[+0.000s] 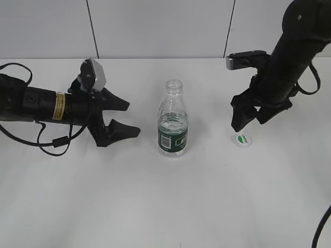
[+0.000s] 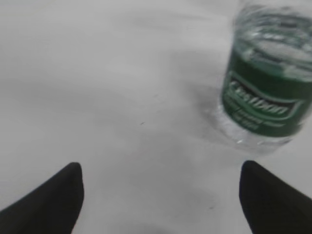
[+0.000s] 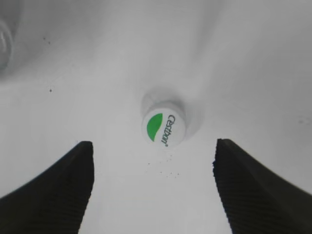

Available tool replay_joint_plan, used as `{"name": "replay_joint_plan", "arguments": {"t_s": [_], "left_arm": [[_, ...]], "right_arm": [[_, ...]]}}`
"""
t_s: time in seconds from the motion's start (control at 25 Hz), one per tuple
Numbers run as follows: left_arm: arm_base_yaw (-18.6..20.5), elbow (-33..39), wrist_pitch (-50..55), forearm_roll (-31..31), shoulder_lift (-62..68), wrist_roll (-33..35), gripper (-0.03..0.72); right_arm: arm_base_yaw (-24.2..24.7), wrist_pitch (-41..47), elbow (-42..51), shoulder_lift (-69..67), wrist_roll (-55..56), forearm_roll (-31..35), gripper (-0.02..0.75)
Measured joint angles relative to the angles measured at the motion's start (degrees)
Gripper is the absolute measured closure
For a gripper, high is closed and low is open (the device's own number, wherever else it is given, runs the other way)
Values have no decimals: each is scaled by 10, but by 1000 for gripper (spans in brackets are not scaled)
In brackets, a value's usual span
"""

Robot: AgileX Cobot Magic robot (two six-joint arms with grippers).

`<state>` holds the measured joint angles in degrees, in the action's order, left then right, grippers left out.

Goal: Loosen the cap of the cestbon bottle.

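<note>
The cestbon bottle (image 1: 172, 121) stands upright mid-table, clear with a dark green label, its threaded neck bare and open. Its lower part fills the upper right of the left wrist view (image 2: 265, 83). The white cap (image 1: 242, 139) with a green leaf mark lies flat on the table to the bottle's right, off the bottle; it shows top-up in the right wrist view (image 3: 164, 127). My left gripper (image 1: 124, 118) lies level to the left of the bottle, open and empty (image 2: 161, 170). My right gripper (image 1: 253, 116) hangs just above the cap, open, nothing between its fingers (image 3: 152, 146).
A white table (image 1: 155, 206) runs to a pale panelled wall at the back. Black cables (image 1: 49, 144) trail beside the left arm at the left edge. A few dark specks (image 3: 163, 168) lie on the table just before the cap.
</note>
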<state>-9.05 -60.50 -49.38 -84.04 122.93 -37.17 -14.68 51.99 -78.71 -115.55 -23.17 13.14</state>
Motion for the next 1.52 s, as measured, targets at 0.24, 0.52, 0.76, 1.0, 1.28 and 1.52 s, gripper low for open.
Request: {"name": "replay_joint_plan", "arguments": {"t_s": [0.24, 0.52, 0.76, 1.0, 1.28, 1.52], "left_arm": [[0, 0, 211, 30, -59, -22, 104], [0, 0, 457, 94, -107, -25, 106], [1, 0, 602, 199, -150, -22, 106], [2, -12, 689, 311, -192, 41, 109], [11, -96, 873, 571, -193, 304, 109], [29, -147, 995, 630, -193, 353, 109]], "right_arm": [[0, -4, -45, 24, -1, -1, 155], [0, 10, -115, 35, -2, -24, 155], [0, 88, -168, 35, 4, -82, 155], [6, 154, -196, 35, 11, -122, 155], [41, 173, -201, 38, 18, -122, 155], [92, 176, -201, 39, 39, -119, 155]]}}
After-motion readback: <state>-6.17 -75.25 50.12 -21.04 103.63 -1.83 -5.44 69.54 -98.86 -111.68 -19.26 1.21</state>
